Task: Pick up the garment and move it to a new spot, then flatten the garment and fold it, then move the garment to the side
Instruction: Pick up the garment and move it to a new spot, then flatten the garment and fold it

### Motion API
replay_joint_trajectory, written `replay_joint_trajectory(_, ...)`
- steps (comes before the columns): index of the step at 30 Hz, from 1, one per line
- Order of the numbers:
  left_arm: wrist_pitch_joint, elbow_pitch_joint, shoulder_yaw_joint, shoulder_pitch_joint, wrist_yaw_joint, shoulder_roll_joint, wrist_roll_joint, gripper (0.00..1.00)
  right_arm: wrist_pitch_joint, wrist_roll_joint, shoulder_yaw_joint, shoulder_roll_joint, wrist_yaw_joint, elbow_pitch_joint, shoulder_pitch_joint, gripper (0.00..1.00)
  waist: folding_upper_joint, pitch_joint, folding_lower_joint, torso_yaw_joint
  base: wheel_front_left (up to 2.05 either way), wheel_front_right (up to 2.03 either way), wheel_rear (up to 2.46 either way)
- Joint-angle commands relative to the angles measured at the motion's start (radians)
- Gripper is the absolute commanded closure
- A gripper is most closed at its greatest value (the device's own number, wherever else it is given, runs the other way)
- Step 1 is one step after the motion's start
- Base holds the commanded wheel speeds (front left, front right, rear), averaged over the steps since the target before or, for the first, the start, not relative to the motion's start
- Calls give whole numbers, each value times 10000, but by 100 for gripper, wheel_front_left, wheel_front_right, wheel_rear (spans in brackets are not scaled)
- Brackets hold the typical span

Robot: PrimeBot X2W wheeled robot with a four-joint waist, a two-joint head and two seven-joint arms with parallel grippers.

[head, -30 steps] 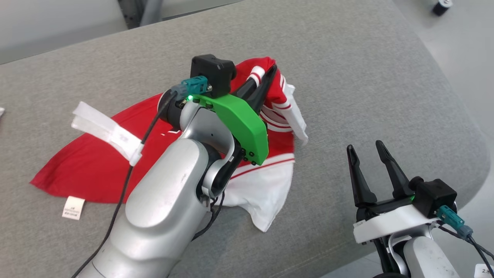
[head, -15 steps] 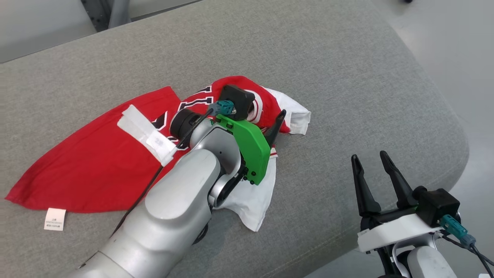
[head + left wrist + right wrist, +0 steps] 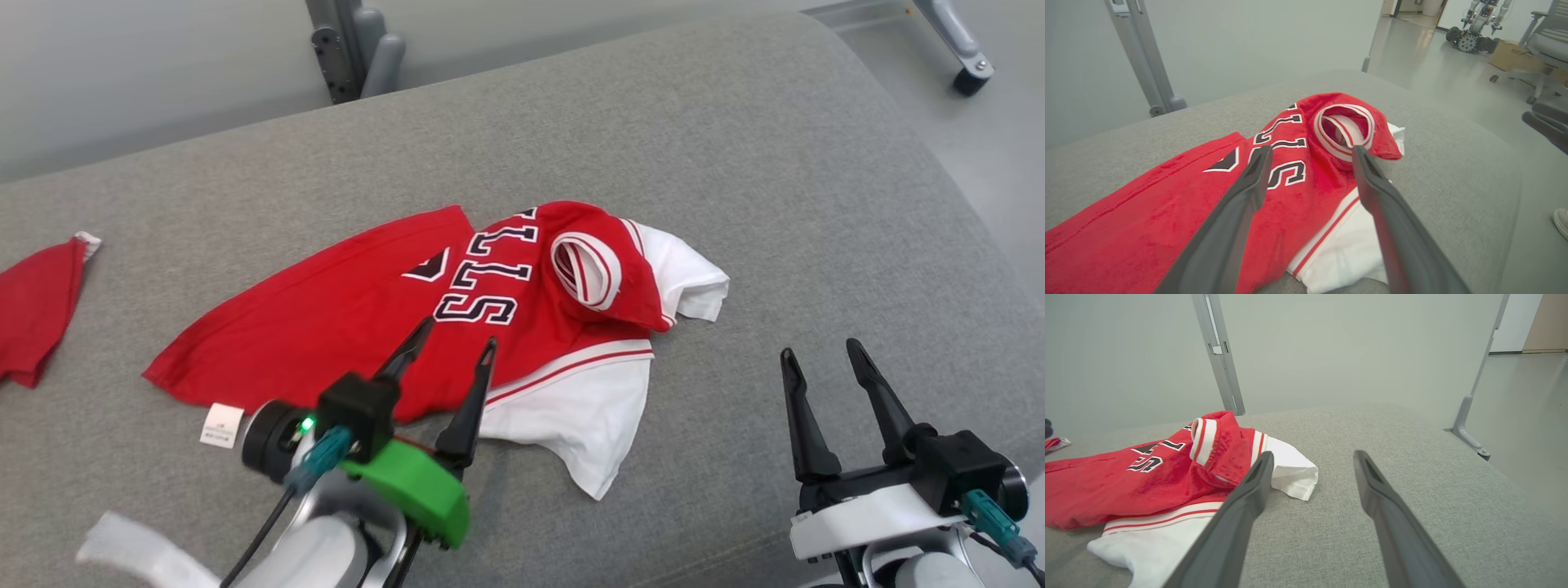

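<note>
The garment (image 3: 351, 318) lies rumpled on the cushion (image 3: 735, 163). The left gripper (image 3: 458, 333) at its 6 o'clock and the right gripper (image 3: 820, 349) at 4 o'clock are both released.

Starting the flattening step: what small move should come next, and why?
Probably lower the open left gripper onto the bunched collar of the garment and pinch it to pull it flat: it lies folded over the white sleeve, just ahead of that gripper.
</note>
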Motion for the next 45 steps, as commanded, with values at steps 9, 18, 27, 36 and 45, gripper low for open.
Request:
replay_joint_trajectory(9,-2017,-239,1414,3022,1179,649,71,0,-36,-451,-290,-350,-6,-434,728,0,0,-1045,0,1592,0,0,0)
replay_joint_trajectory(18,-2054,-405,4284,4924,97,-129,1797,0,-36,-703,-591,-526,-7,-345,1165,0,0,-1569,0,2392,0,0,0)
replay_joint_trajectory(27,-2056,-173,6238,5726,-1970,-984,2766,0,-36,-851,-1425,-502,-7,26,1386,0,0,-1712,0,2485,0,0,0)
replay_joint_trajectory(36,-2055,-130,7285,5883,-2924,-1631,3554,0,-36,-887,-1640,-438,-7,177,1257,0,0,-1711,0,2350,0,0,0)
replay_joint_trajectory(45,-2056,-46,7773,5789,-3299,-2033,3992,0,-36,-837,-1560,-382,-7,120,1135,0,0,-1646,0,2227,0,0,0)
